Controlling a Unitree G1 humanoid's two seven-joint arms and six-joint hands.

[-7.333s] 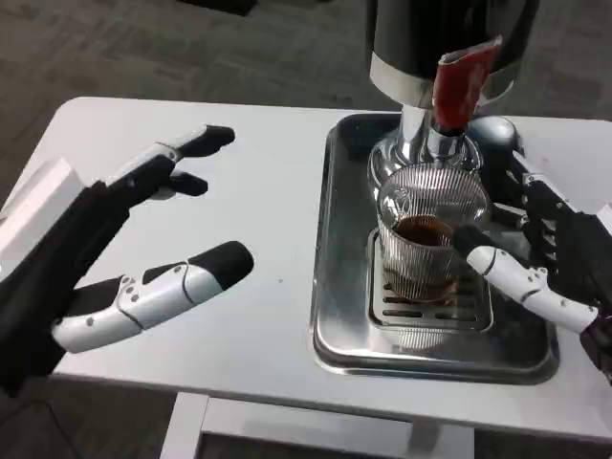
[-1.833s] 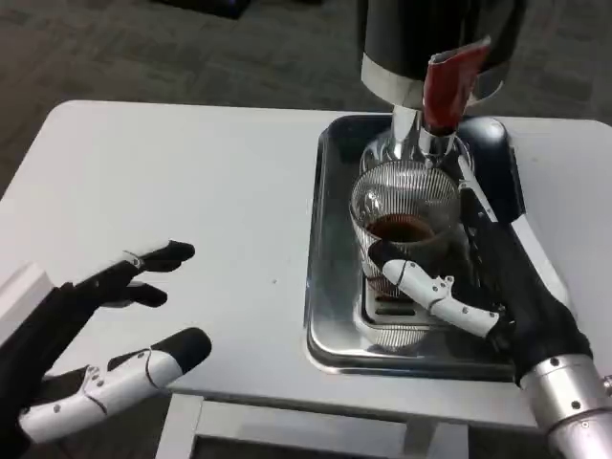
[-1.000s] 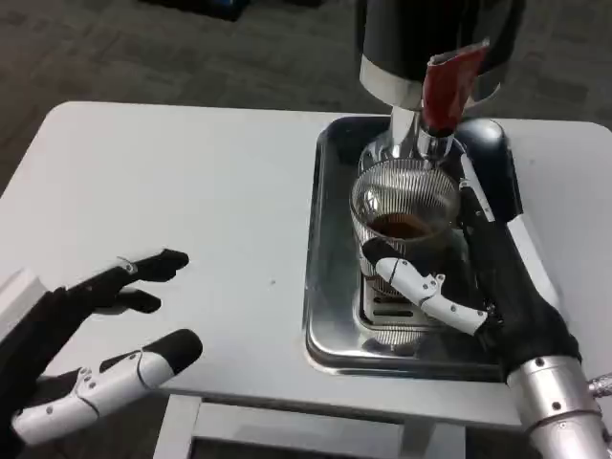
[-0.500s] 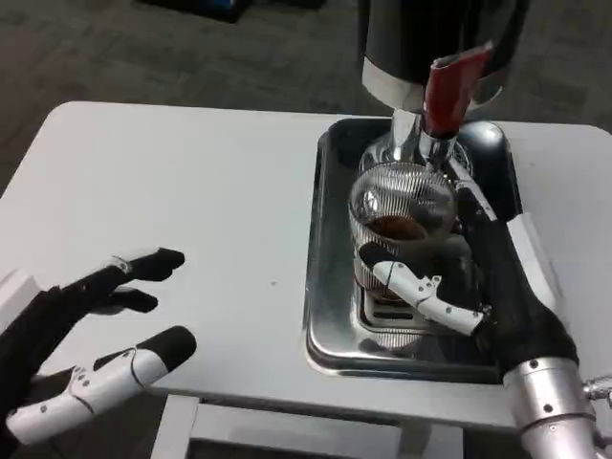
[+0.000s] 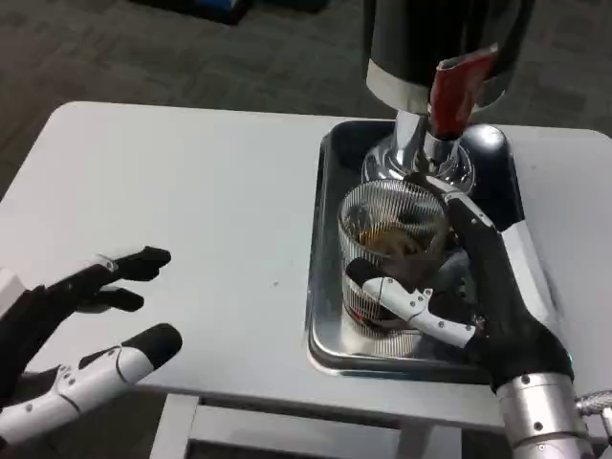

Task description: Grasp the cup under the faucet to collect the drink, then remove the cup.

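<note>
Now cup [image 5: 390,249] in right hand's [image 5: 478,287] wrapped grip over tray [image 5: 325,287]; left hand [image 5: 81,354] spread, empty

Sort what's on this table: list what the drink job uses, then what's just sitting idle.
In use:
ribbed glass cup with dark drink
right robot hand, gripping the cup
faucet
metal tray

Idle:
left robot hand, open over the table

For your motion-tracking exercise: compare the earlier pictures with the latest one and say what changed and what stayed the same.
The right hand, gripping the ribbed glass cup, has drawn it away from the faucet toward the tray's near edge; earlier it only reached beside it. The left hand, open, has pulled back. Tray and dispenser stayed put.
</note>
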